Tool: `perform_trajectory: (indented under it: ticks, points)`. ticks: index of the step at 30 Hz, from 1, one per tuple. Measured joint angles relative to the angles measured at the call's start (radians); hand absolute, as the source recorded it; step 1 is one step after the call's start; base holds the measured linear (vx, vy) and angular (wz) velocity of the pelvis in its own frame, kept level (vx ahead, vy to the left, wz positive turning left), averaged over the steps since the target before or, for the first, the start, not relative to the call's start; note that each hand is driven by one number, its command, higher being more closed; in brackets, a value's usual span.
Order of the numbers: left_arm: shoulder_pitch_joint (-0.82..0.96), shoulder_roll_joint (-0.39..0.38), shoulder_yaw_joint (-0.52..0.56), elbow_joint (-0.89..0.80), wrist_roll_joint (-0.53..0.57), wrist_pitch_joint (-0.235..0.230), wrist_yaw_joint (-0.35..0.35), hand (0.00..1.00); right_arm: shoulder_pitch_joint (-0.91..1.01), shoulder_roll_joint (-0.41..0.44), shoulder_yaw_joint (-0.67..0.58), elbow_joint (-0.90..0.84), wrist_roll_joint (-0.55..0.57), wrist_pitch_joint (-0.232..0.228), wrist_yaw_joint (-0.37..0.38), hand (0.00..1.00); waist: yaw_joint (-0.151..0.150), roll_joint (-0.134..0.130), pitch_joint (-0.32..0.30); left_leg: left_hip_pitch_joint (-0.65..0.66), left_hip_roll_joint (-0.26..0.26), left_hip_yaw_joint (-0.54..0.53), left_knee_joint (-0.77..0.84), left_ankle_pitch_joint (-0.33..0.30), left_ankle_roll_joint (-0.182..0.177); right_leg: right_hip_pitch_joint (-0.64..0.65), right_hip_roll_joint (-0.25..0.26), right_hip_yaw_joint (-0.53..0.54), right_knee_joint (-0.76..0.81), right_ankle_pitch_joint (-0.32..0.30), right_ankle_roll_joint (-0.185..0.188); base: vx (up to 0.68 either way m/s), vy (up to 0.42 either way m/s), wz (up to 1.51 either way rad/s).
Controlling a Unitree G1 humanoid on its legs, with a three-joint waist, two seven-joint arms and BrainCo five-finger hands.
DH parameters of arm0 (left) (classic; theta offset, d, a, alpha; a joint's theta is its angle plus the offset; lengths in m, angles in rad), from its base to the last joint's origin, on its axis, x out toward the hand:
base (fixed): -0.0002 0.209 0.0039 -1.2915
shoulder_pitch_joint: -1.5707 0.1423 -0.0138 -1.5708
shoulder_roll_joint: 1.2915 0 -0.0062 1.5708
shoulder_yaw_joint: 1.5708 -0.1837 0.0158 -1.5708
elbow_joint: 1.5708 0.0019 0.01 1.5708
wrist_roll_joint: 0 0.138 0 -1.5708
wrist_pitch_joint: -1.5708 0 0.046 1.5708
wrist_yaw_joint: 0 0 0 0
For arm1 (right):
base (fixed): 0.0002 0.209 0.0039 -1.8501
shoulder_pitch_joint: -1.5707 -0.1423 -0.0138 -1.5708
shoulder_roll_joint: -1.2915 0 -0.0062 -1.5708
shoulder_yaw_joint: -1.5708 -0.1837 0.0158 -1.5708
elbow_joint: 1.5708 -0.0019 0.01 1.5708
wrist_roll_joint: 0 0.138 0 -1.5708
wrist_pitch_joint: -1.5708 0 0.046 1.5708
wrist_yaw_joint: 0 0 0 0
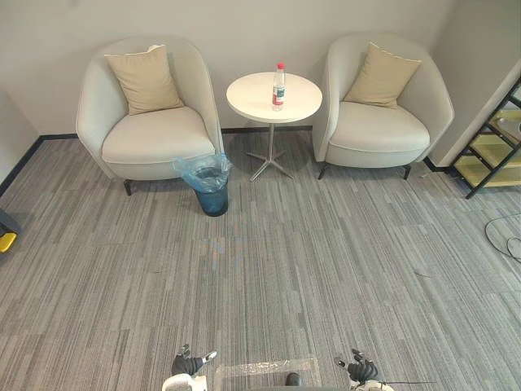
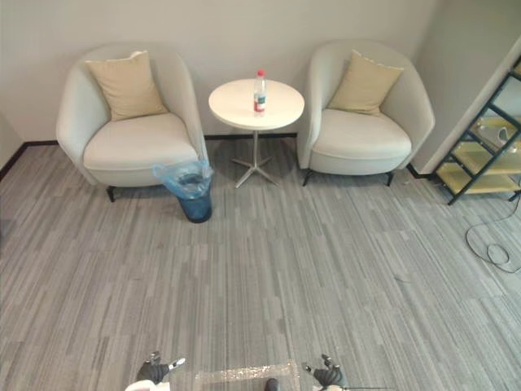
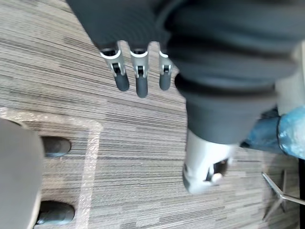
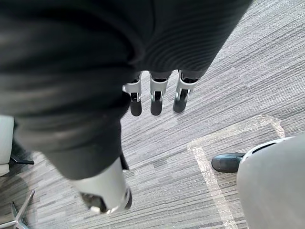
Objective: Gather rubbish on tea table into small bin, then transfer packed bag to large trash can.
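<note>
A clear plastic bottle with a red cap and label stands upright on the round white tea table at the far wall. A small dark bin lined with a blue bag sits on the carpet to the table's left front. My left hand and right hand hang at the bottom edge of the eye views, far from the table. Both hold nothing. In the wrist views the left hand's fingers and the right hand's fingers point at a slant down at the carpet.
Two cream armchairs with tan cushions flank the table. A dark shelf rack stands at the right wall. A taped square marks the grey carpet near me. Open carpet lies between me and the table.
</note>
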State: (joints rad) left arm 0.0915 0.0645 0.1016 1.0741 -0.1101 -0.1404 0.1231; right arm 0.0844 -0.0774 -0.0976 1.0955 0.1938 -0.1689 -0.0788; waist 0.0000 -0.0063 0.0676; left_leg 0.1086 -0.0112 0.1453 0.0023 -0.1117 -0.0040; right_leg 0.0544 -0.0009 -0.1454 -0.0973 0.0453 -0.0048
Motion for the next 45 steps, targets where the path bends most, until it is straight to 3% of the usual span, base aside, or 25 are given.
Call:
perform_trajectory:
  ticks: [10,30,32,33,35,37,40,41,43,45]
  points:
    - [-0.012,0.000,-0.010,0.032,0.015,-0.001,-0.036,0.00,-0.018,-0.005,0.005,0.024,-0.001,0.002,0.026,0.00,0.000,0.006,0.004,0.001,0.001,0.002,0.000,0.000,0.000,0.000,0.000,0.002,0.000,0.000,0.000,-0.01,0.000,0.00]
    - [-0.073,0.022,-0.152,0.066,0.080,0.004,-0.043,0.00,-0.043,-0.009,0.032,0.030,0.005,0.005,0.039,0.00,-0.003,0.008,0.045,-0.003,0.003,0.005,0.000,-0.001,-0.001,-0.005,0.002,0.005,0.000,0.000,0.000,0.00,0.000,-0.01]
    - [-0.081,0.022,-0.160,0.064,0.085,0.014,-0.043,0.00,-0.045,-0.009,0.032,0.026,0.006,0.009,0.039,0.00,-0.003,0.010,0.051,-0.011,0.007,0.015,0.004,-0.006,-0.010,-0.020,0.005,0.014,0.007,-0.002,-0.002,0.00,-0.003,-0.11]
    - [-0.083,0.023,-0.160,0.063,0.087,0.019,-0.042,0.00,-0.045,-0.009,0.032,0.024,0.011,0.010,0.039,0.00,-0.003,0.010,0.052,-0.025,0.014,0.030,0.023,-0.020,-0.030,-0.022,0.007,0.019,0.008,-0.006,-0.004,0.04,-0.016,-0.15]
    - [-0.088,0.027,-0.160,0.057,0.088,0.021,-0.042,0.00,-0.047,-0.008,0.032,0.014,0.030,0.010,0.039,0.00,-0.002,0.012,0.066,-0.056,0.033,0.043,0.103,-0.052,-0.069,-0.039,0.014,0.030,0.050,-0.044,-0.006,0.07,-0.054,-0.14]
    - [-0.093,0.037,-0.160,0.042,0.088,0.021,-0.042,0.00,-0.050,-0.005,0.032,0.013,0.047,0.009,0.039,0.00,-0.002,-0.006,0.081,-0.112,0.042,0.047,0.261,-0.063,-0.087,-0.053,0.004,0.044,0.100,-0.087,-0.021,0.03,-0.088,-0.12]
    - [-0.097,0.032,-0.153,0.009,0.086,0.020,-0.040,0.00,-0.050,-0.010,0.030,0.009,0.061,0.009,0.039,0.00,0.007,-0.003,0.101,-0.232,0.076,0.051,0.573,-0.048,-0.106,-0.047,-0.003,0.070,0.189,-0.154,-0.041,0.10,-0.108,-0.22]
    - [-0.096,0.028,-0.128,0.001,0.085,0.021,-0.039,0.00,-0.056,-0.006,0.031,0.001,0.074,0.010,0.038,0.00,0.008,0.004,0.106,-0.271,0.092,0.053,0.655,-0.074,-0.092,-0.037,-0.004,0.079,0.204,-0.174,-0.047,0.14,-0.025,-0.16]
    - [-0.096,0.019,-0.120,-0.006,0.081,0.020,-0.037,0.00,-0.051,-0.009,0.030,-0.013,0.084,0.010,0.038,0.00,0.007,0.012,0.112,-0.299,0.093,0.053,0.657,-0.118,-0.080,-0.009,-0.012,0.087,0.204,-0.192,-0.050,0.12,0.004,-0.13]
    - [-0.095,0.019,-0.122,-0.015,0.076,0.018,-0.036,0.00,-0.052,-0.007,0.030,-0.017,0.084,0.011,0.037,0.00,0.012,0.011,0.113,-0.322,0.077,0.068,0.496,-0.108,-0.073,0.017,-0.035,0.101,0.191,-0.210,-0.036,0.21,0.068,-0.19]
